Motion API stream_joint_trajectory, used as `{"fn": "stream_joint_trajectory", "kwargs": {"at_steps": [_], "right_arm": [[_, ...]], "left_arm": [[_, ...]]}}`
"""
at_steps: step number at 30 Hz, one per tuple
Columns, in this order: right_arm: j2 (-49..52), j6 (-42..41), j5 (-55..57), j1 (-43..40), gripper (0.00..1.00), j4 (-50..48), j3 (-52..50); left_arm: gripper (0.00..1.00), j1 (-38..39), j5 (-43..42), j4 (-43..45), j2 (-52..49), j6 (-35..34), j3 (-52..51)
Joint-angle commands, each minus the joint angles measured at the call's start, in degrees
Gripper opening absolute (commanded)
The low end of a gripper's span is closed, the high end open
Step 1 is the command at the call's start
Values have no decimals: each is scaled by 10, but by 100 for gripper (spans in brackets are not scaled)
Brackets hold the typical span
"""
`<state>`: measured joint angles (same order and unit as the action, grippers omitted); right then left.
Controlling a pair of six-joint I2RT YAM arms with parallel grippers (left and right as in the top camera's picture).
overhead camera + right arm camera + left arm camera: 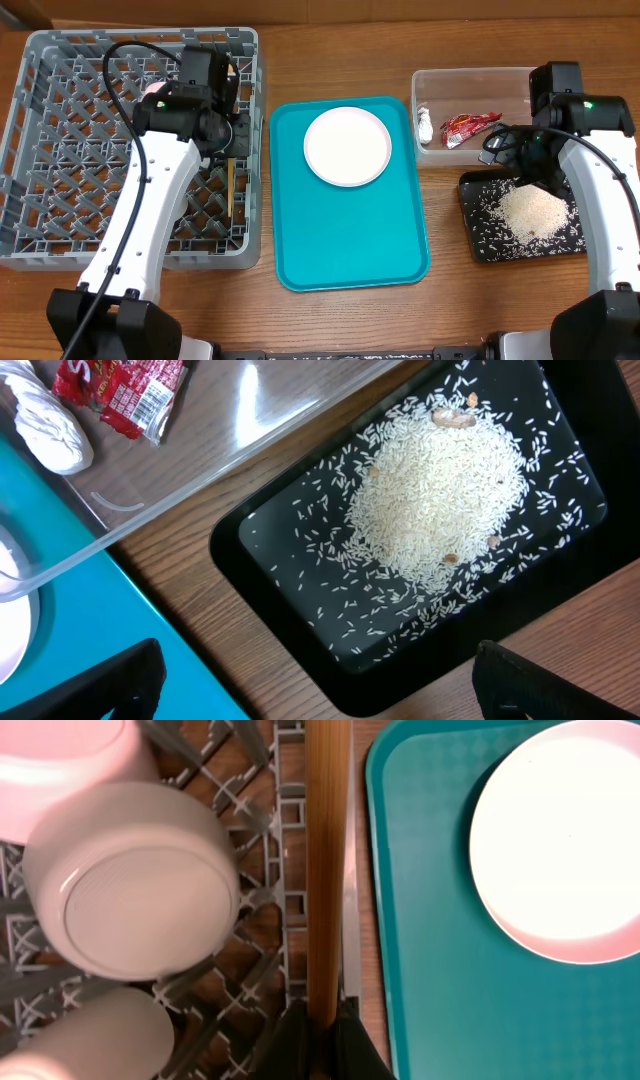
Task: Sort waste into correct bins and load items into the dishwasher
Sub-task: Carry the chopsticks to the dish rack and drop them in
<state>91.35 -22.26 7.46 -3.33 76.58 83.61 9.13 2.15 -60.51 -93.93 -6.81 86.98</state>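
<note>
Left gripper (pixel 322 1017) pinching chopsticks (pixel 328 870), wrist view alone shows upturned bowl (pixel 130 885), right gripper (pixel 320 682) spread above rice (pixel 440 490)

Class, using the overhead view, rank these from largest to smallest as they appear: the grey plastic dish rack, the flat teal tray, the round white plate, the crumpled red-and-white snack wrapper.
1. Grey plastic dish rack
2. Flat teal tray
3. Round white plate
4. Crumpled red-and-white snack wrapper

both arms have long white shells between chunky black joints. a black cable (pixel 112 75) loops off the left arm (pixel 150 200); another trails down the right arm (pixel 605 200), where a small green light (pixel 588 102) glows. the left pincer (pixel 322 1025) and right pincer (pixel 315 670) show matte black fingers.
</note>
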Motion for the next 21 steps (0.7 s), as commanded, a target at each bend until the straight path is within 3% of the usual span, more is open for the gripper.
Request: {"fn": "stream_joint_trajectory", "kwargs": {"at_steps": [1, 13, 17, 21], "right_arm": [[-12, 2, 0, -3, 100, 0, 16], [-12, 2, 0, -3, 100, 2, 16], [-12, 2, 0, -3, 100, 2, 16], [-12, 2, 0, -3, 100, 3, 16]], "left_arm": [[4, -1, -3, 6, -37, 35, 11], [4, -1, 23, 19, -135, 16, 11], [22, -2, 30, 19, -134, 16, 14], [31, -2, 29, 6, -130, 1, 35]]}}
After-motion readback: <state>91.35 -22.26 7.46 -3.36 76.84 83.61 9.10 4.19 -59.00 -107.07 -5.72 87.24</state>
